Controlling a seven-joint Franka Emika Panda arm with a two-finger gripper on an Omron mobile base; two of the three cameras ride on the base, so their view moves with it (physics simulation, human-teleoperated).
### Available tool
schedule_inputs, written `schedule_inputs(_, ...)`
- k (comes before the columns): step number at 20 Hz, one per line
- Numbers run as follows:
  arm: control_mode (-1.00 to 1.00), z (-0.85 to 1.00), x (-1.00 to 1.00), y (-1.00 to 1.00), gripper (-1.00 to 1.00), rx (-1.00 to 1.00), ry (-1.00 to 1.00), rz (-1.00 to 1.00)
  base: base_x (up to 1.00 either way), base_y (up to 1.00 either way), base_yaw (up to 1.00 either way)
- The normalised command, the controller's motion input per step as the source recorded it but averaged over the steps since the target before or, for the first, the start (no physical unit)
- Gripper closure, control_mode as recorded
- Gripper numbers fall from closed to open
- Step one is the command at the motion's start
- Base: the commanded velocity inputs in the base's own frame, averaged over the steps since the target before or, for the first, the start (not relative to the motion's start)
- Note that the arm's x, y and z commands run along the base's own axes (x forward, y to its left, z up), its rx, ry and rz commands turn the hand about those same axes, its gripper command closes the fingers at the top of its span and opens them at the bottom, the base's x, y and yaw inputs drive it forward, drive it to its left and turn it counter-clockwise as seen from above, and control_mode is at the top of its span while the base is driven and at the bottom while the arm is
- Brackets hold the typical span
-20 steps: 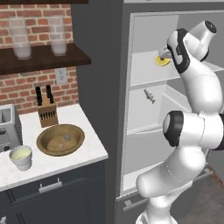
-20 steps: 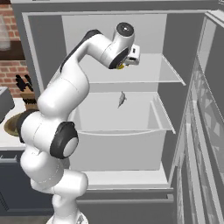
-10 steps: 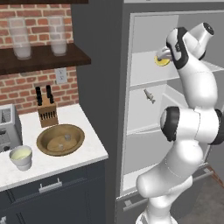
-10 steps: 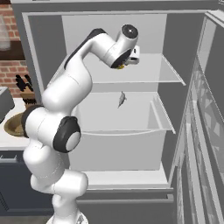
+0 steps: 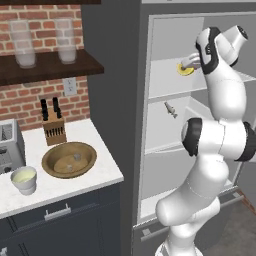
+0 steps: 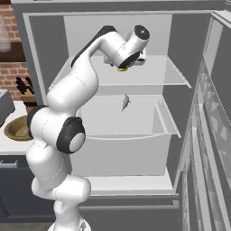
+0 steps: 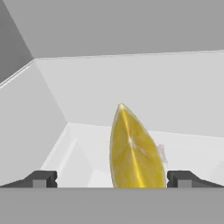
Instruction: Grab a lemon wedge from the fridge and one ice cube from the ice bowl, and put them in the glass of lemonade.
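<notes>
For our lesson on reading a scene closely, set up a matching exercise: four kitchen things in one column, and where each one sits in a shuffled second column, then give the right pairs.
Things:
1. lemon wedge
2. ice bowl
3. glass of lemonade
4. tall clear glasses

Places:
A. on the dark wall shelf above the counter
B. at the counter's front edge, by the toaster
C. on the upper shelf inside the open fridge, between the open jaws
D. on the counter in front of the knife block

Pairs: 1-C, 2-D, 3-B, 4-A
</notes>
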Motion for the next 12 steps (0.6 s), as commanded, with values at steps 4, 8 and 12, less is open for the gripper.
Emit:
schedule_inputs(4, -1.0, 0.0, 0.01, 0.06, -1.0, 0.0, 0.0, 0.06, 0.0, 0.0, 0.0)
schedule_inputs(8, -1.0, 0.0, 0.05, 0.05, -1.0, 0.0, -0.01, 0.02, 0.0, 0.0, 0.0)
schedule_inputs(12, -1.0, 0.0, 0.0, 0.07, -1.0, 0.0, -0.01, 0.0, 0.0, 0.0, 0.0)
